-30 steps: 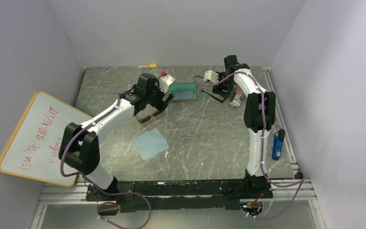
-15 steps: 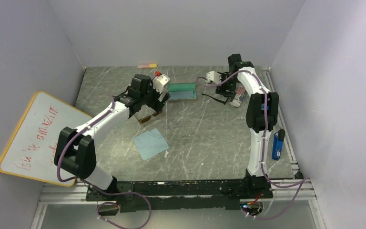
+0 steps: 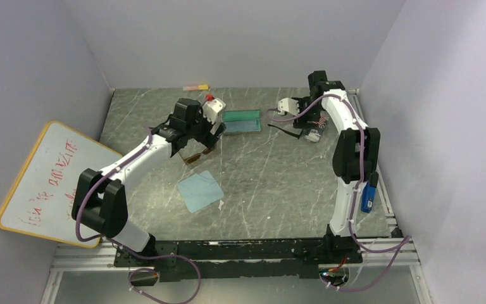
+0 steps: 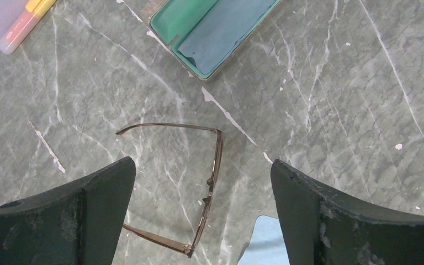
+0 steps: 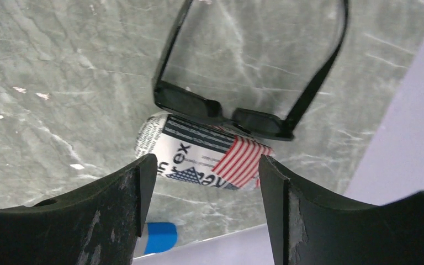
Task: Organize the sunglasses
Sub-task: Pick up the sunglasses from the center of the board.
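Table (image 3: pixel 272 183): grey-green marble, walled on three sides. Whiteboard (image 3: pixel 50 183) leans off its left edge.

Left arm (image 3: pixel 139 158) reaches to left-centre; right arm (image 3: pixel 351 152) reaches to the far right corner.

Blue cloth (image 3: pixel 200 190) lies flat near table centre. Green case (image 4: pixel 215 30) lies open at the back with a teal cloth inside.

Left gripper (image 4: pixel 201 182): jaws wide apart, nothing held. It hangs over the brown glasses (image 4: pixel 208 190), which lie on the table with temples unfolded, between the case and the cloth. A cloth corner shows just beside the frame. Contact with the fingers: cannot tell.

Right gripper (image 5: pixel 207 165): jaws apart, nothing clamped. Below it is the printed case (image 5: pixel 204 152), with flag and newsprint pattern, on its side near the right wall. Black glasses (image 5: pixel 221 113) have their front touching the case's long edge and their temples unfolded, pointing away from it.

A blue object (image 3: pixel 368 193) sits at the right edge by the arm. A marker (image 3: pixel 195 87) lies at the back wall.
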{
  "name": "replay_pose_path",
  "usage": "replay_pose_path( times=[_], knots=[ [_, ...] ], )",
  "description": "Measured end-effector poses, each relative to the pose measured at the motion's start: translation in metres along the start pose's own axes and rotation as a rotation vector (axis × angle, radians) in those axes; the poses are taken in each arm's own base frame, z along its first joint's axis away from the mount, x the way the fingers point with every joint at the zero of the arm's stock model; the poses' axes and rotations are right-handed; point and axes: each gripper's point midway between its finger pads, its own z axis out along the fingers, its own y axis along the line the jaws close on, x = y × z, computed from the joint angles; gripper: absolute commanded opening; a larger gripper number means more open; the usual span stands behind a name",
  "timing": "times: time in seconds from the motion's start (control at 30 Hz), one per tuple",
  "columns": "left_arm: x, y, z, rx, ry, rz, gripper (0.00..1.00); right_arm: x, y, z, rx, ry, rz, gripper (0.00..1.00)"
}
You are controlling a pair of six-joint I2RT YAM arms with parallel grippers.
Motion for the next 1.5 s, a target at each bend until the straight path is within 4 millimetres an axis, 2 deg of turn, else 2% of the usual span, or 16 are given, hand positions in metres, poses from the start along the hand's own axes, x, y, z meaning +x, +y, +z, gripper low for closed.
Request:
replay_pose_path(
  times=[0.2,0.43,0.57,0.7,0.8,1.03,1.17,1.33,1.5],
  knots=[
    [0.0,0.0,0.0,0.0,-0.001,0.0,0.97,0.008,0.018,0.024,-0.059,0.007,0.004,0.71],
    [0.002,0.0,0.002,0.002,0.006,-0.001,0.97,0.012,0.014,0.044,-0.053,0.007,0.002,0.68],
    [0.005,-0.001,0.003,0.003,0.012,-0.001,0.97,0.016,0.021,0.064,-0.088,0.009,0.008,0.66],
    [0.006,-0.001,0.004,0.004,0.015,-0.002,0.97,0.016,0.024,0.075,-0.105,0.009,0.006,0.61],
    [0.006,-0.001,0.004,0.004,0.016,-0.002,0.97,0.012,0.023,0.077,-0.1,0.006,-0.003,0.54],
    [0.011,-0.002,0.007,0.007,0.028,-0.004,0.97,0.001,0.02,0.08,-0.089,0.011,-0.026,0.3],
    [0.013,-0.002,0.008,0.01,0.034,-0.007,0.97,-0.006,0.02,0.084,-0.083,0.006,-0.038,0.22],
    [0.016,-0.003,0.011,0.021,0.039,-0.01,0.97,-0.013,0.025,0.086,-0.07,-0.001,-0.059,0.02],
    [0.018,-0.004,0.013,0.024,0.047,-0.024,0.97,-0.029,0.026,0.071,-0.027,-0.019,-0.066,0.0]
  ],
)
